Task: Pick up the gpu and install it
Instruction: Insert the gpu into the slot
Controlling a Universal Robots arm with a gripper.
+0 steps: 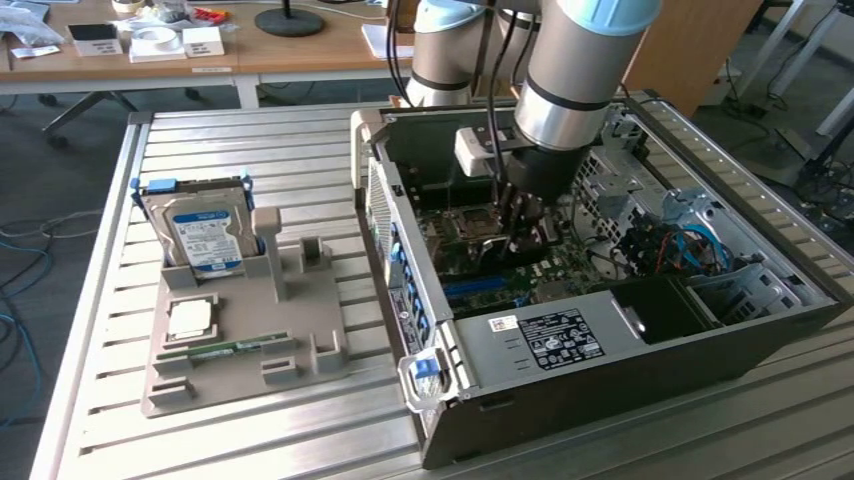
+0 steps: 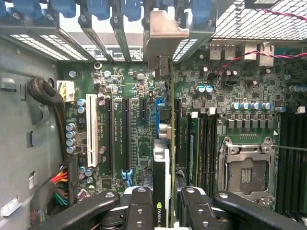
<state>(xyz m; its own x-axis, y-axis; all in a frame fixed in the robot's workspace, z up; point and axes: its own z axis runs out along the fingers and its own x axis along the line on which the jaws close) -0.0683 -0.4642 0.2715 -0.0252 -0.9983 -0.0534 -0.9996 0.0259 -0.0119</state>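
Observation:
My gripper is shut on the gpu, a thin dark card seen edge-on between the two black fingers. Its pale metal bracket reaches to the case's rear slot openings. The card hangs over the green motherboard, in line with the long black expansion slots; whether it touches a slot I cannot tell. In the exterior view the gripper is lowered inside the open computer case, over the board.
A white slot, the CPU socket and a cable bundle flank the card. On the exterior view's left, a grey holder carries a silver hard drive, a chip and a green memory stick.

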